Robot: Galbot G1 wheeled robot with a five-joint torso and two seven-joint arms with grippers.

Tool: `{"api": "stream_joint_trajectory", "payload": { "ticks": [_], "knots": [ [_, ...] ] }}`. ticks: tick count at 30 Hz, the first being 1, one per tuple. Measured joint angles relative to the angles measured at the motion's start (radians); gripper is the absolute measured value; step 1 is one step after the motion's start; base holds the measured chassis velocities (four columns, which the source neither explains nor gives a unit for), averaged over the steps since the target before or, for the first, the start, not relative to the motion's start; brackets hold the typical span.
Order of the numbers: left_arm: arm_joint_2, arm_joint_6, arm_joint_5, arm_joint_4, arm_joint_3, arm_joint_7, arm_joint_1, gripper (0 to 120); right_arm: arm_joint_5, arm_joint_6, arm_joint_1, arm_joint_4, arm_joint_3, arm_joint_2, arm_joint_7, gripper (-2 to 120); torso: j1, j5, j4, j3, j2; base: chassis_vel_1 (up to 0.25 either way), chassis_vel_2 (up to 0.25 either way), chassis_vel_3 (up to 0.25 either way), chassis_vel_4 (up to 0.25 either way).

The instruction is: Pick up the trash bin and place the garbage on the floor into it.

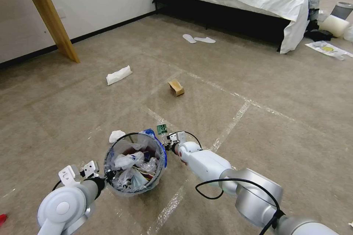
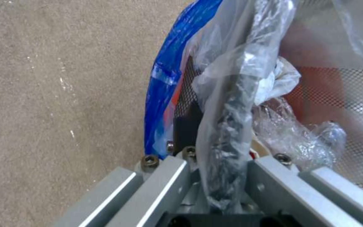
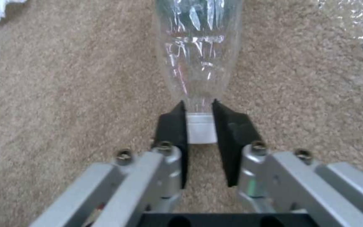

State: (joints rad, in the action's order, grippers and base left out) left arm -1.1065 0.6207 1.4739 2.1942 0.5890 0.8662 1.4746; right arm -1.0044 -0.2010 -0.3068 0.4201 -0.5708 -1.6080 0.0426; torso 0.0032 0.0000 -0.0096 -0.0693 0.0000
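From the head, the left gripper (image 1: 104, 176) holds the bin (image 1: 134, 163) by its near rim, just off the floor (image 1: 257, 125) as far as I can judge, with tissues and plastic already inside. The right gripper (image 1: 170, 143) reaches just past the bin's right side to the bottle (image 1: 161, 129) lying on the carpet. A tissue (image 1: 116, 135) sits just beyond the bin, a larger tissue (image 1: 118, 75) and a carton (image 1: 177, 87) lie well apart farther out. At the left wrist, the fingers (image 2: 188, 126) are closed narrow on the liner-wrapped rim (image 2: 232, 126), the blue edge (image 2: 169, 78) beside them. At the right wrist, the fingers (image 3: 173, 126) pinch the bottle's white cap (image 3: 201, 127) between the pads, the clear body (image 3: 198, 47) stretching away along the carpet. The step in hand looks like picking up the bottle; the next move calls for lifting it clear and carrying it over the bin's mouth before letting go.
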Motion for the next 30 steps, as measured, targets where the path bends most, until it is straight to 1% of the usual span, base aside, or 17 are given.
{"api": "stream_joint_trajectory", "payload": {
  "ticks": [1,2,3,4,12,17,24,27,30],
  "knots": [
    [0.0,-0.001,0.0,-0.001,-0.002,0.0,-0.002,0,0.0,0.0,0.0,0.0,-0.001,0.0,-0.001,9,0.0,0.0,0.0,0.0,0.0,0.0,0.0,0.0,0.0],
    [0.0,-0.001,0.0,-0.001,-0.002,0.0,-0.002,0,0.0,0.0,0.0,0.0,-0.001,0.0,-0.001,9,0.0,0.0,0.0,0.0,0.0,0.0,0.0,0.0,0.0],
    [0.001,-0.002,0.0,-0.001,-0.005,-0.001,-0.003,0,0.0,0.0,0.001,0.0,-0.002,0.0,-0.002,1,0.0,0.0,0.0,0.0,0.0,0.0,0.0,0.0,0.0],
    [0.001,-0.002,0.0,-0.001,-0.006,-0.001,-0.003,0,0.0,0.001,0.001,0.0,-0.002,0.0,-0.002,0,0.0,0.0,0.0,0.0,0.0,0.0,0.0,0.0,0.0],
    [0.017,-0.003,0.018,-0.006,-0.001,0.0,-0.01,0,-0.002,0.004,0.019,0.017,-0.001,0.0,0.001,0,0.0,0.0,0.0,0.0,0.0,0.0,0.0,0.0,0.0],
    [0.028,-0.006,0.044,-0.009,-0.002,0.011,-0.027,0,-0.012,-0.008,0.045,0.026,-0.005,0.0,-0.002,0,0.0,-0.0001,-0.0001,0.0,0.0,0.0,0.0,0.0,0.0],
    [0.044,-0.006,0.076,-0.015,0.012,0.02,-0.038,0,-0.014,-0.002,0.054,0.035,-0.006,0.0,0.001,0,0.0,0.0,0.0,0.0,0.0,0.0,0.0,0.0,0.0],
    [0.059,-0.006,0.101,-0.023,0.015,0.025,-0.051,0,-0.023,-0.003,0.087,0.056,-0.006,0.0,-0.025,0,0.0,0.0,0.0,0.0,0.0,0.0,0.0,0.0,0.0],
    [0.062,-0.006,0.104,-0.025,0.015,0.026,-0.055,0,-0.023,-0.003,0.096,0.06,-0.007,0.0,-0.033,0,0.0,0.0,0.0,0.0,0.0,0.0,0.0,0.0,0.0]
  ]
}}
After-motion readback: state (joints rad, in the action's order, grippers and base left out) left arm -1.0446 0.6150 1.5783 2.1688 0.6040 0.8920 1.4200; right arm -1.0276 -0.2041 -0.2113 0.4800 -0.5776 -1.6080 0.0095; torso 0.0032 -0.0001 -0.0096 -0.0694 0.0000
